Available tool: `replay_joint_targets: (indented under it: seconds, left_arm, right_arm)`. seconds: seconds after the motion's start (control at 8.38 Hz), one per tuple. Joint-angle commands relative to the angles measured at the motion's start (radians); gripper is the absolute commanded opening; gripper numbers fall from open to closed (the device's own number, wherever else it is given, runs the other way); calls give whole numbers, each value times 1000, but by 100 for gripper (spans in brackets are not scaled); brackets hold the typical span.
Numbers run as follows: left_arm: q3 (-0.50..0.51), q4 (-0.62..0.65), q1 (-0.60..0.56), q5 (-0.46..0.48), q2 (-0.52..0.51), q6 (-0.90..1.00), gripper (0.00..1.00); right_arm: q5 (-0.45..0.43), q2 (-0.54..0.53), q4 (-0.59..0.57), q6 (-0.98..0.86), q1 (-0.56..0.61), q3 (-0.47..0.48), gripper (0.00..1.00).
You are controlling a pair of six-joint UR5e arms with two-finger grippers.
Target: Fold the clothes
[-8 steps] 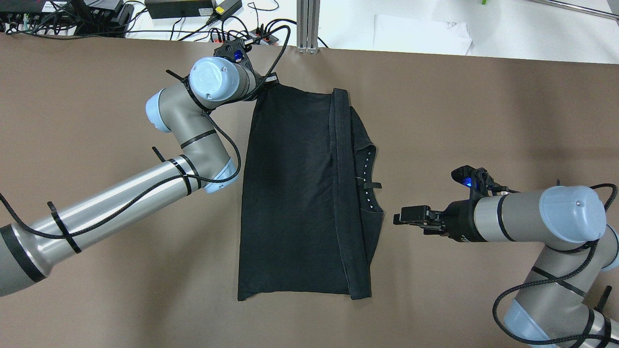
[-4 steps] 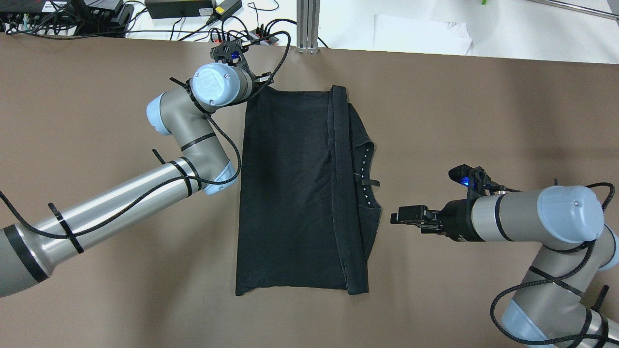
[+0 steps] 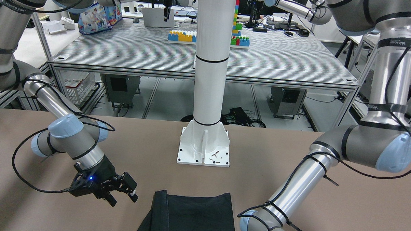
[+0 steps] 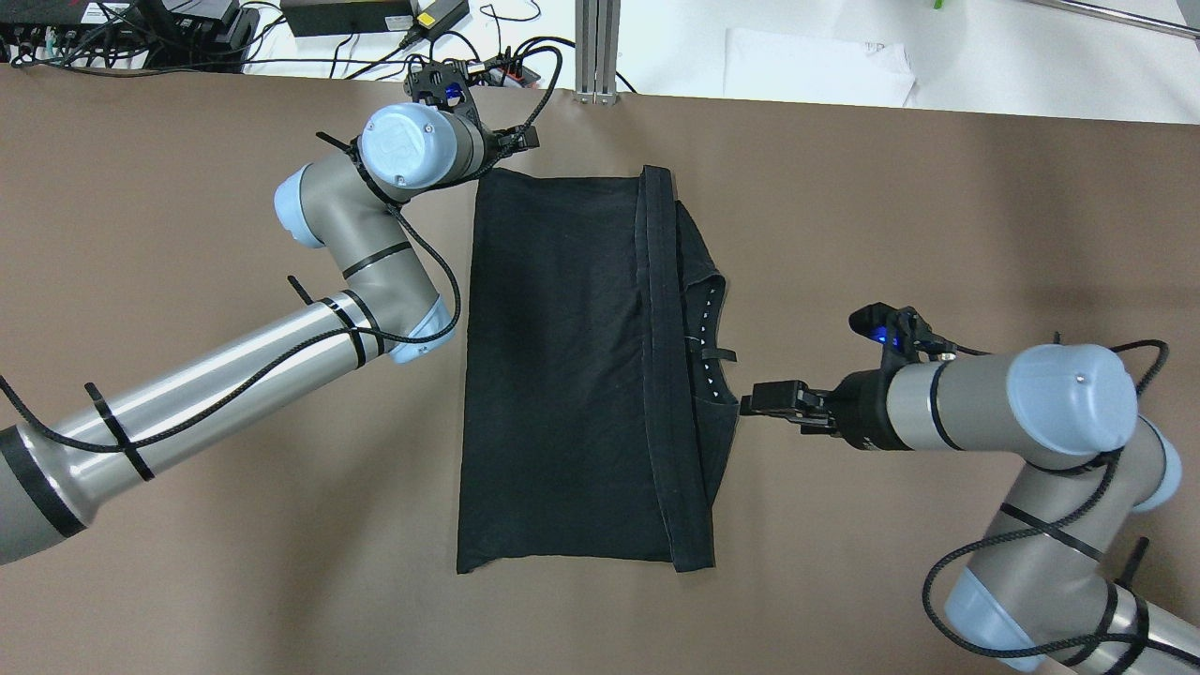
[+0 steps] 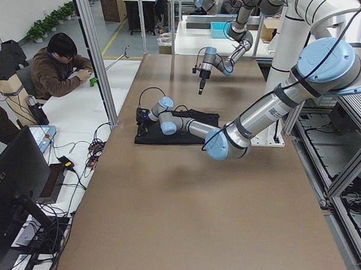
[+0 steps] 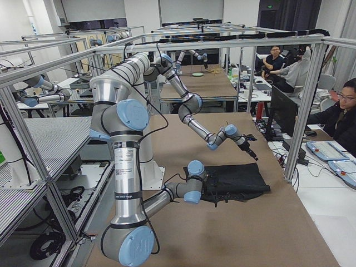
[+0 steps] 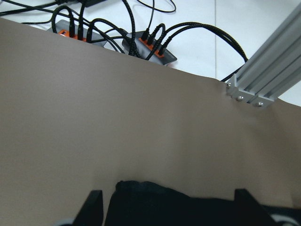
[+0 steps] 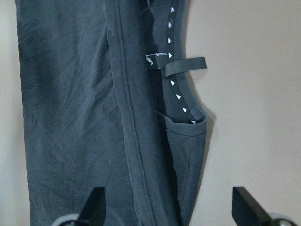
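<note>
The black garment [image 4: 562,375] lies folded lengthwise and flat in the middle of the table, its hemmed band [image 4: 661,356] running front to back and the collar with small white marks [image 8: 178,96] at its right edge. My left gripper [image 4: 516,141] is open at the garment's far left corner [image 7: 155,202], which lies between the fingers in the left wrist view. My right gripper [image 4: 755,405] is open and empty, well above the table just beside the collar edge. Its fingers [image 8: 94,207] stand wide apart over the garment's right edge. It also shows in the front view [image 3: 122,193].
The white pillar [image 3: 209,78] stands on its base plate [image 3: 204,149] behind the garment on the robot's side. Cables and power strips [image 7: 146,42] and an aluminium post [image 4: 597,52] lie past the table's far edge. Brown tabletop [image 4: 937,234] surrounds the garment.
The garment's far left corner, held pulled up a second ago, now lies flat, and my left gripper has drawn back from it. My right gripper has moved left to the collar edge.
</note>
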Motion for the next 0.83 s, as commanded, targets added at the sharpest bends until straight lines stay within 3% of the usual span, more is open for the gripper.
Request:
replay_joint_targets:
  seconds: [0.0, 0.36, 0.72]
  left_arm:
    - [-181, 4, -65, -209, 114, 58, 100]
    - [-410, 4, -113, -328, 319, 143, 100]
    - [-519, -2, -119, -351, 428, 168, 100]
  right_arm:
    - [-63, 256, -427, -115, -1, 6, 94]
    - [-242, 435, -686, -233, -88, -23, 94]
    - [-310, 545, -718, -310, -102, -203, 94]
